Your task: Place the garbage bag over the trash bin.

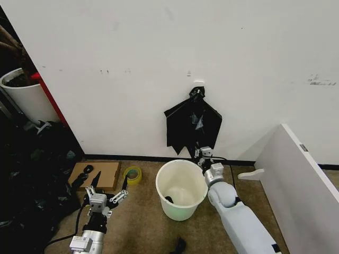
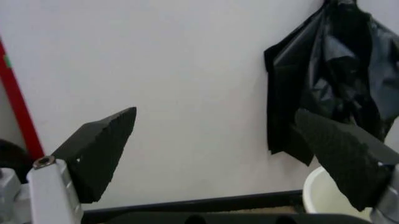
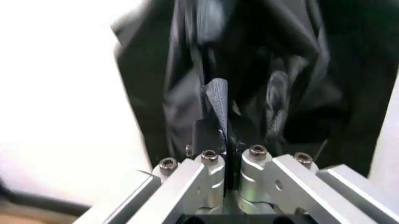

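Right hand (image 1: 203,153) reaches up past the far rim of the bin, its fingers pinched together on the bottom edge of the one glossy, crinkled black plastic garbage bag (image 1: 192,126), which hangs from a hook on the white wall. Directly below stands the single round white plastic trash bin (image 1: 181,197) on the brown floor, unlined, with a small dark object at its bottom. Left hand (image 1: 104,197) waits low at the near left, fingers spread and holding nothing. By my reading the task has barely begun: the bag is gripped, yet unhooking, opening and fitting over the rim all remain.
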